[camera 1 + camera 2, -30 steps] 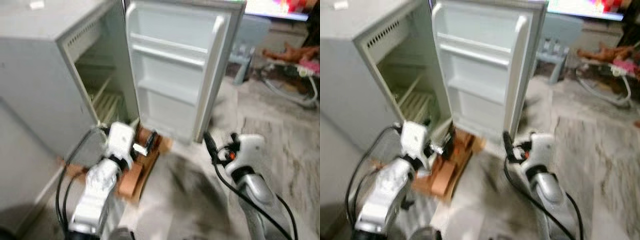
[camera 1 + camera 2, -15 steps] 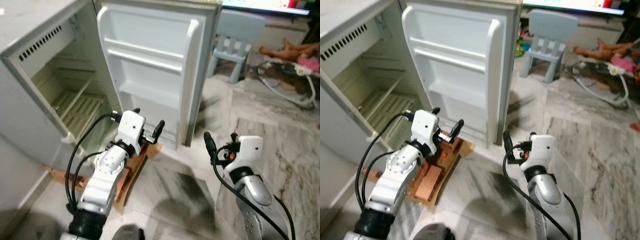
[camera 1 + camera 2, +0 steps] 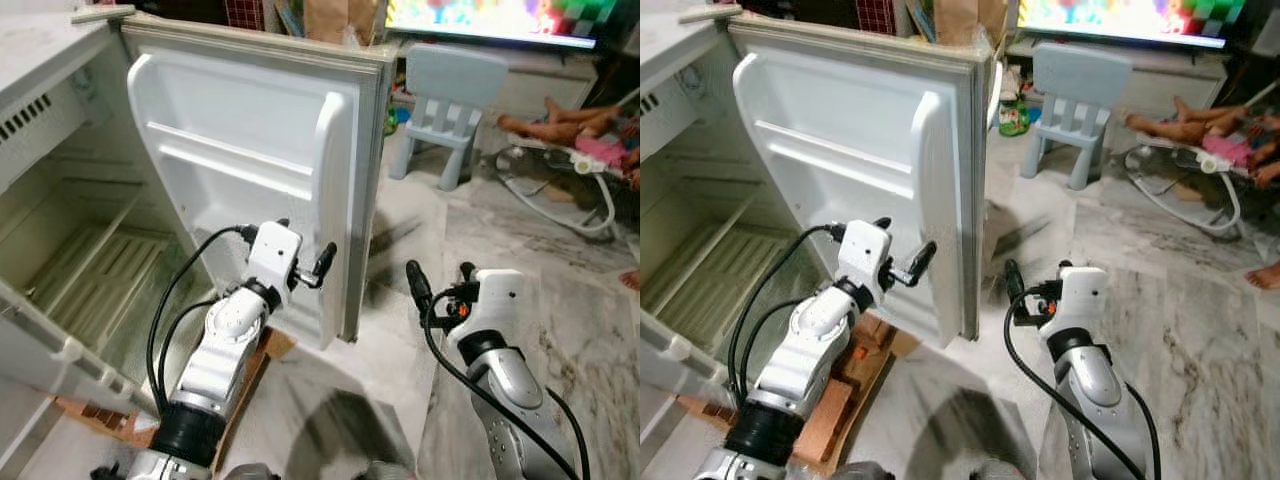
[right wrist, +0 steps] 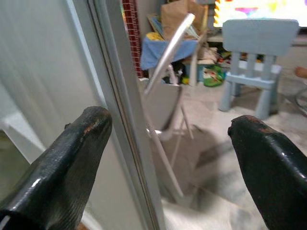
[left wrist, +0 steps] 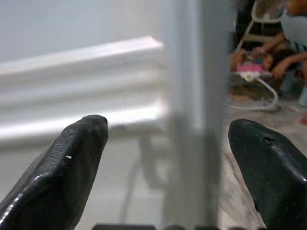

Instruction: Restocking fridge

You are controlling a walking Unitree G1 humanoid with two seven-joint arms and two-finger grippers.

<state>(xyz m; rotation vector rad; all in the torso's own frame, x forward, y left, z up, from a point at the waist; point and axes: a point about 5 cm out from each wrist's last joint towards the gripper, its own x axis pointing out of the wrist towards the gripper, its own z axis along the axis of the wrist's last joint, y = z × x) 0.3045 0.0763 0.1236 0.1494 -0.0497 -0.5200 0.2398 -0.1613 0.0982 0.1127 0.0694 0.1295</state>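
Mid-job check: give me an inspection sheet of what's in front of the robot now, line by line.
Surface: marble floor, bare ahead.
Job's things: fridge open, wire shelf bare; fridge door swung wide, racks empty. Stock: nothing seen.
Clutter: cardboard under the fridge.
Grippers: left gripper open, near the door's inner face; right gripper open, off the door's edge.
Cables: black leads along both arms.
Surroundings: blue child's chair, lit screen, a person's legs.

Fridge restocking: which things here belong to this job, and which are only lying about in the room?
Belong to the job:
- fridge, standing open
- fridge door with its shelves
- left gripper, jaws open, near the door
- right gripper, jaws open

Only lying about:
- blue chair
- screen
- baby bouncer
- cardboard under the fridge
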